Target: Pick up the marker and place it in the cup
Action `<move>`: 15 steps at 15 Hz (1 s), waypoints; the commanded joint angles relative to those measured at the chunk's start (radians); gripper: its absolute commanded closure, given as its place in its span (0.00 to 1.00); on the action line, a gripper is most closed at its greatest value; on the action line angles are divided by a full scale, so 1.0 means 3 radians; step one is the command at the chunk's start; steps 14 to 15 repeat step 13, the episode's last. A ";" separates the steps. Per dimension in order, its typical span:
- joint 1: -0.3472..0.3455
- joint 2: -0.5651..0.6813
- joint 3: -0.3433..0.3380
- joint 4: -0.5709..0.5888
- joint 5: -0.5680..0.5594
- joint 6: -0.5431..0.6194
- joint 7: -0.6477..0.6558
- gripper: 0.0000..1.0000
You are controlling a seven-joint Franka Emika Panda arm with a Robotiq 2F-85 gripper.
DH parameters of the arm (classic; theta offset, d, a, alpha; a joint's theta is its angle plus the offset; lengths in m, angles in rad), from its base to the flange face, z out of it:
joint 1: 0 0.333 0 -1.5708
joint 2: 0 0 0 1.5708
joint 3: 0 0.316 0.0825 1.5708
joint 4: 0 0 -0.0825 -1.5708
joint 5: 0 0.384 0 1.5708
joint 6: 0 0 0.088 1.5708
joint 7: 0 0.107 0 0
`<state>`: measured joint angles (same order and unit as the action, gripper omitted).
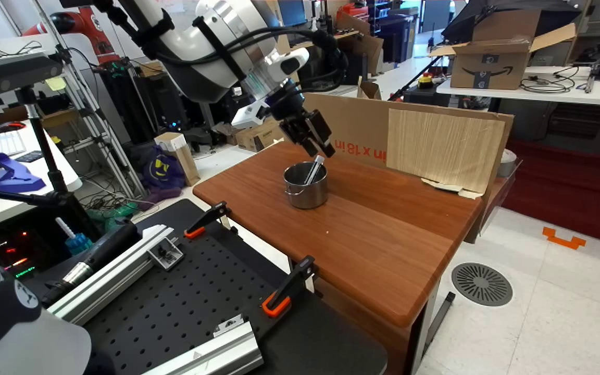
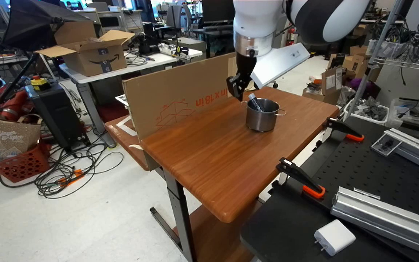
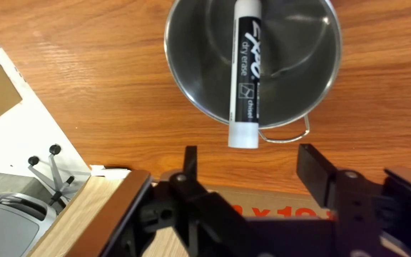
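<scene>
The grey metal cup (image 1: pixel 306 195) stands upright on the wooden table, also seen in an exterior view (image 2: pixel 261 120) and from above in the wrist view (image 3: pixel 298 82). The dark marker (image 3: pixel 246 67) with pale ends leans inside the cup, its white end sticking out over the rim; it also shows in both exterior views (image 1: pixel 314 170) (image 2: pixel 256 103). My gripper (image 3: pixel 247 149) is open, with a wide gap between its fingers and nothing held. It hovers just above the marker's raised end (image 1: pixel 323 151) (image 2: pixel 239 95), apparently not touching it. The marker's lower end is partly hidden in the cup.
A cardboard panel (image 1: pixel 352 122) stands upright along the table's far edge, close to the gripper; it also shows in an exterior view (image 2: pixel 180 102). Black-and-orange clamps (image 1: pixel 289 286) hold the near edge beside the black perforated base (image 1: pixel 175 307). The cup has thin wire handles (image 3: pixel 285 140).
</scene>
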<state>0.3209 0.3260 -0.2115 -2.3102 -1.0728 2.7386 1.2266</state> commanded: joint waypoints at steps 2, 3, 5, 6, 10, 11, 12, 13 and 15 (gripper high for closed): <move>0.0012 -0.0007 -0.0005 0.0034 0.0001 -0.0057 0.0009 0.00; 0.0011 -0.0025 -0.0007 0.0030 0.0000 -0.0049 0.0013 0.00; 0.0010 -0.0060 -0.0004 0.0035 0.0037 -0.0094 0.0008 0.00; -0.0001 -0.0015 0.0000 0.0037 0.0006 -0.0006 0.0000 0.00; -0.0002 -0.0023 -0.0001 0.0043 0.0007 -0.0023 0.0000 0.00; -0.0002 -0.0023 -0.0001 0.0043 0.0007 -0.0024 0.0000 0.00; -0.0002 -0.0023 -0.0001 0.0043 0.0007 -0.0024 0.0000 0.00; -0.0002 -0.0023 -0.0001 0.0043 0.0007 -0.0024 0.0000 0.00; -0.0002 -0.0023 -0.0001 0.0043 0.0007 -0.0024 0.0000 0.00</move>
